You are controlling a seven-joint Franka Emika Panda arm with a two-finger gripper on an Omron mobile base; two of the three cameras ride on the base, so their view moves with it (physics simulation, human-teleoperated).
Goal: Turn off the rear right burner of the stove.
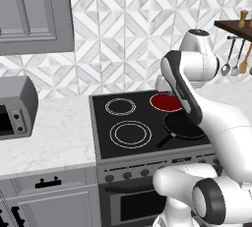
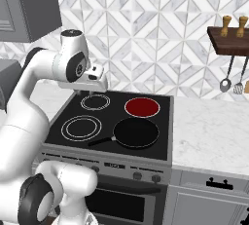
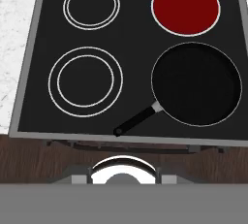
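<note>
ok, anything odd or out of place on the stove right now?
Only the rear right burner: it glows solid red with nothing on it, while the frying pan sits on the zone in front, its handle angled across the stove. No spills or damage visible.

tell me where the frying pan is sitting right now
The frying pan sits on the stove's front right zone, directly in front of the glowing red rear right burner, with its handle pointing toward the front left ring.

The stove (image 3: pixel 34 48) carries a black frying pan (image 3: pixel 196 83) in front of the glowing rear right burner (image 3: pixel 185 8); a microwave (image 1: pixel 15 108) sits on the marble worktop (image 1: pixel 54 142).
</note>
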